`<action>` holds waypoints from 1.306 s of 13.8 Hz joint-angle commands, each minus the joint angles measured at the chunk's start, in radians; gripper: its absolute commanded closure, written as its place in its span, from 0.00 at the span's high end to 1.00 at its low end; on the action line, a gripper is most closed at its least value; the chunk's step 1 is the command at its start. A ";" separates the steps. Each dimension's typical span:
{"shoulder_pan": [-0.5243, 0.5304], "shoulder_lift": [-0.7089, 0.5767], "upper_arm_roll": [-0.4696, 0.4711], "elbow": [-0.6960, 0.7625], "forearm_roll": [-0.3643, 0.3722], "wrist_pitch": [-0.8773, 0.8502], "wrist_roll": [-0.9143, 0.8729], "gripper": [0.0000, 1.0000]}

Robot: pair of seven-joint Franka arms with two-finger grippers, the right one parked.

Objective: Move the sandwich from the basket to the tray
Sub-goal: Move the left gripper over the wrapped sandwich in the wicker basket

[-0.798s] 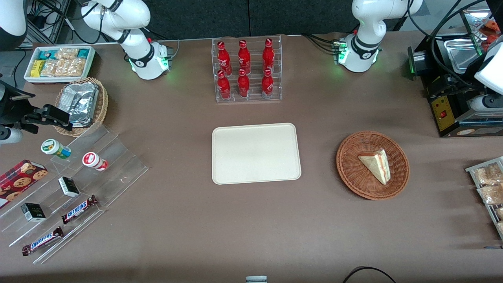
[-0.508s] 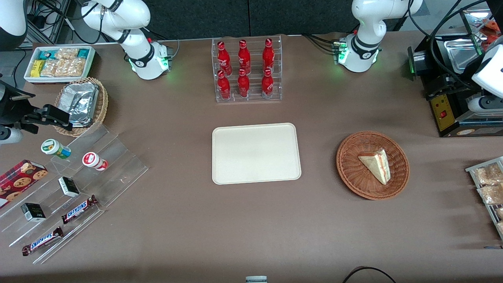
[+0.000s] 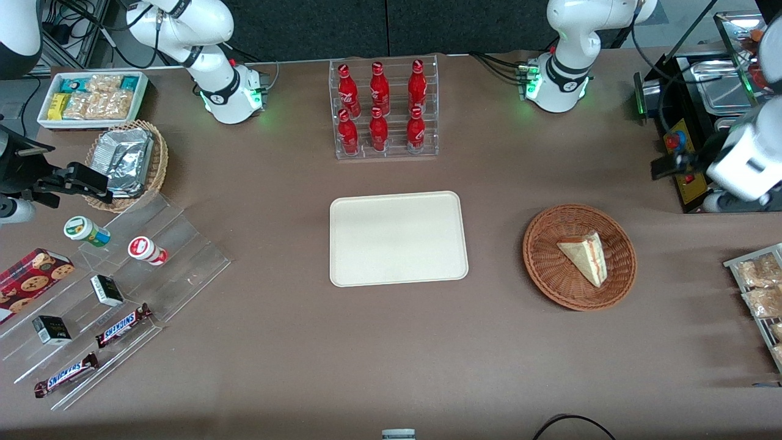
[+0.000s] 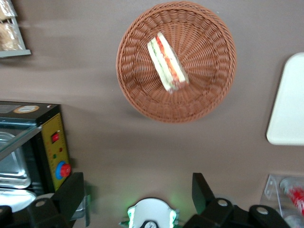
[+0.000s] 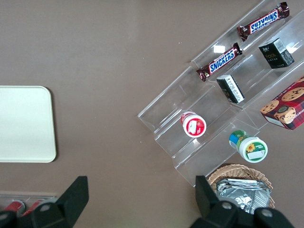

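The brown table [image 3: 287,342] runs the whole width of the room, and in its middle lies one cream tray [image 3: 398,238], flat and bare. Toward the working arm's end sits one reddish-brown basket [image 3: 550,278] with a single sandwich [image 3: 585,256] lying in it, its striped cut edge turned toward the working arm's end of the table. The front view shows the acrylic rack [image 3: 386,153] with six red bottles [image 3: 379,129] in two rows of three, farther from the camera than the tray, and the black appliance [image 3: 690,177] at the working arm's end. The left wrist view gives what the front cannot — the gripper [image 4: 137,194] seen from above, its two dark fingers [image 4: 202,189] spread wide with nothing between them, hanging high over bare table near the basket, well apart from the sandwich. The right wrist view shows clearly the stepped clear stand [image 5: 223,102] toward the parked arm's end: two Snickers bars [image 5: 223,61], two small dark boxes [image 5: 230,89], two round lidded tubs [image 5: 193,125] and one cookie box [image 5: 285,108] — plus a tan wicker basket [image 5: 216,175] of foil packets.
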 commanded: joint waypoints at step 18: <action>-0.037 0.052 -0.011 -0.630 0.015 0.868 -0.574 1.00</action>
